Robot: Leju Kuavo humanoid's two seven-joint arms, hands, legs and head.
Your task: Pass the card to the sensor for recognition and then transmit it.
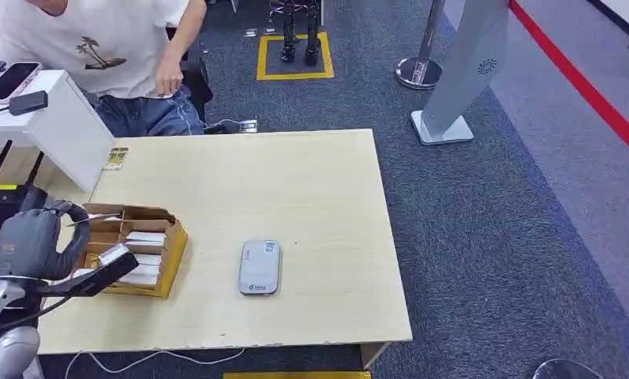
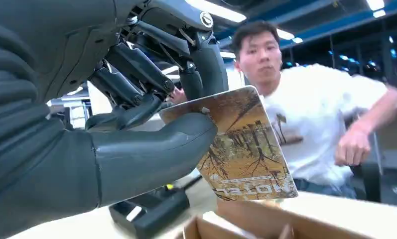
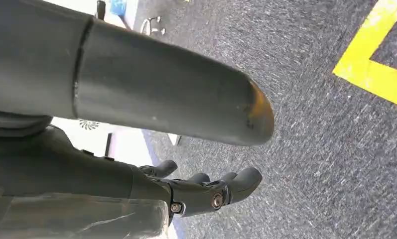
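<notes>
Left hand (image 2: 136, 114) pinches the card (image 2: 241, 144) above the cardboard box (image 1: 141, 249) at the desk's (image 1: 311, 189) near left. Right hand (image 3: 206, 191) hangs over carpet, holding nothing. Sensor (image 1: 260, 267) lies right of the box; a person (image 1: 98, 47) sits far left.

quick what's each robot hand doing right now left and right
Left robot hand: holding the card, pinched between thumb and fingers above the cardboard box.
Right robot hand: holding nothing, hanging over the carpet; open or closed cannot be told.
</notes>
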